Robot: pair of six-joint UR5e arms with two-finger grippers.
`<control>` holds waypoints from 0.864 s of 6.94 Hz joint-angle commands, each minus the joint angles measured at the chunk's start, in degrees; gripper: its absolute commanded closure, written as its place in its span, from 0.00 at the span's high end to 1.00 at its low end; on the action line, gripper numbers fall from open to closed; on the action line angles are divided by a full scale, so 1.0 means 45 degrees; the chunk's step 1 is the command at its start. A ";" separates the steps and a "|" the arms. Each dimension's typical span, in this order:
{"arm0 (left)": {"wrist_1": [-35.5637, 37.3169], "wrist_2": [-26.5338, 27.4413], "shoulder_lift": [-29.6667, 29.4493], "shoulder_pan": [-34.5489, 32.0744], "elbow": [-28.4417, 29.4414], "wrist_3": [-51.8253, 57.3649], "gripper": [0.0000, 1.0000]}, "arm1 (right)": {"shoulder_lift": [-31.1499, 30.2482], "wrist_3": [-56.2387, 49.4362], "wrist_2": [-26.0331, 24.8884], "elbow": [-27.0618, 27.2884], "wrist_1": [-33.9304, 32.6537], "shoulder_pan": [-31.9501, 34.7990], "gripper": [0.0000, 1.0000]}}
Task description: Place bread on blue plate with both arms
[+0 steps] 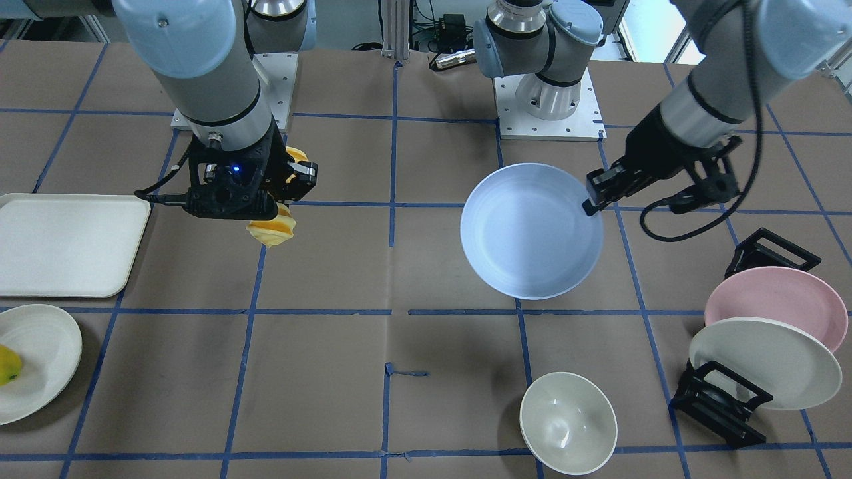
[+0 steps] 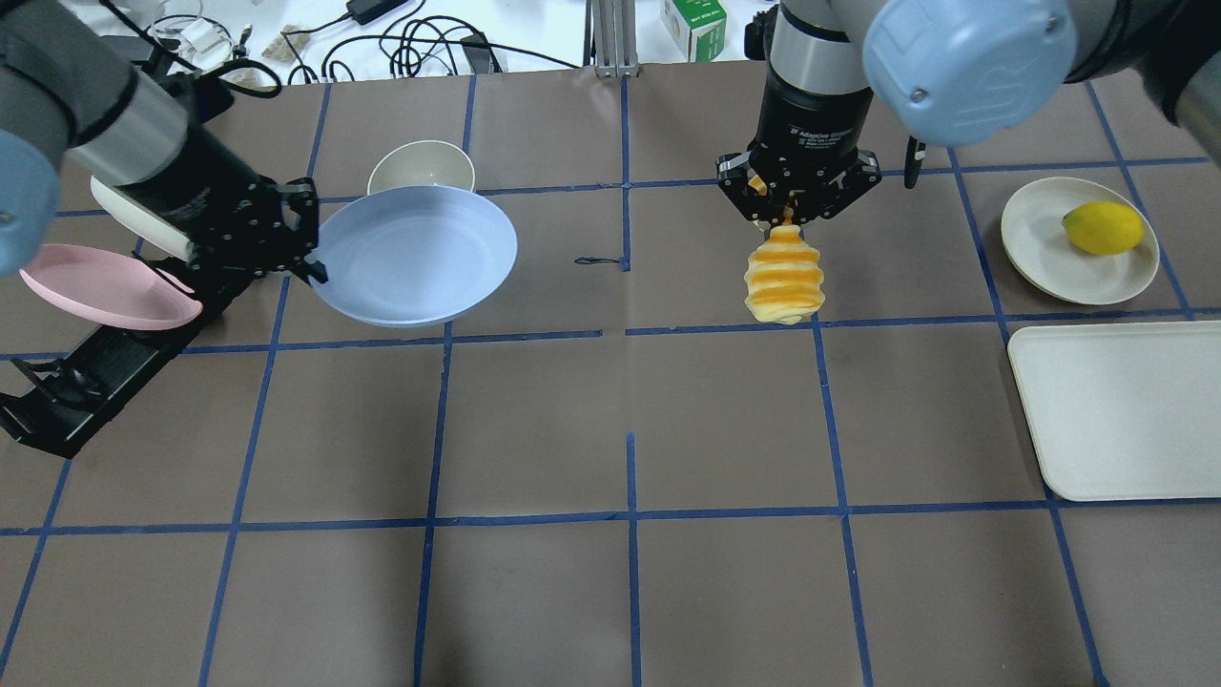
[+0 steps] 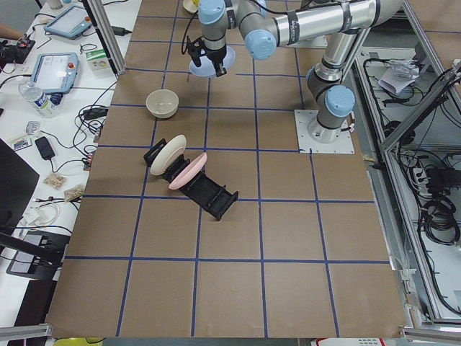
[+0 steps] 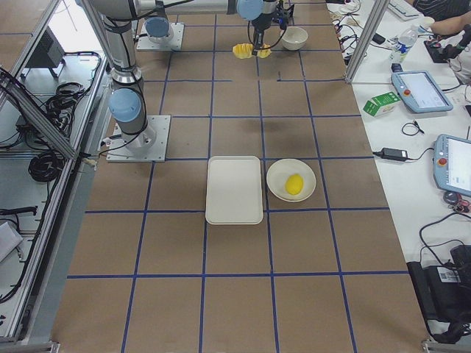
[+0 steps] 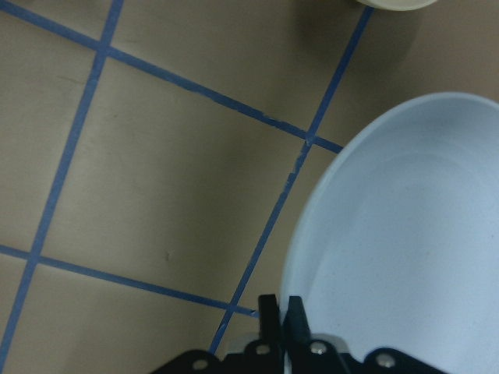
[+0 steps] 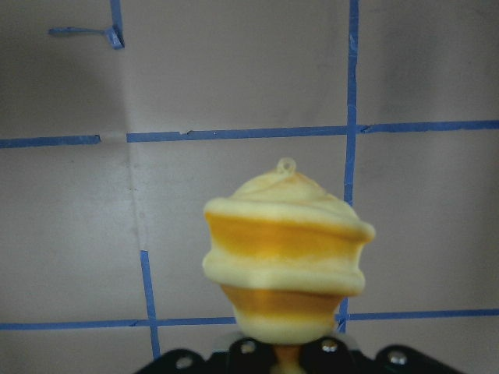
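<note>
My left gripper (image 2: 310,262) is shut on the rim of the pale blue plate (image 2: 415,256) and holds it lifted above the table; the plate also shows in the front view (image 1: 530,231) and the left wrist view (image 5: 405,249). My right gripper (image 2: 787,212) is shut on the middle of the ridged yellow-orange bread (image 2: 784,281), which sticks out on both sides of it in the air. In the front view the bread (image 1: 271,229) is mostly hidden behind the gripper (image 1: 283,193). The right wrist view shows the bread (image 6: 284,253) lengthwise. Plate and bread are more than a grid square apart.
A black rack (image 2: 86,382) holds a pink plate (image 2: 105,286) and a cream plate (image 1: 765,362) at my left. A cream bowl (image 2: 422,169) stands behind the blue plate. A white plate with a yellow-green fruit (image 2: 1104,227) and a white tray (image 2: 1121,410) lie at my right.
</note>
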 commanded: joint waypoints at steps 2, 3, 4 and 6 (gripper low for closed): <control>0.6045 0.0034 -0.2044 -0.3354 -0.1786 -0.3564 0.00 | 0.0348 -0.0008 -0.0001 0.0025 -0.0600 0.0280 0.00; 0.7135 0.0112 -0.2806 -0.3786 -0.2022 -0.3545 0.00 | 0.0620 -0.0008 0.0018 0.0026 -0.0872 0.0396 0.00; 0.7900 -0.0041 -0.3413 -0.3809 -0.2044 -0.2849 0.00 | 0.0874 0.0011 0.0018 0.0026 -0.1223 0.0590 0.00; 0.8064 -0.0062 -0.4470 -0.3848 -0.2141 -0.1632 0.00 | 0.1614 -0.0008 0.0037 0.0026 -0.2041 0.0768 0.00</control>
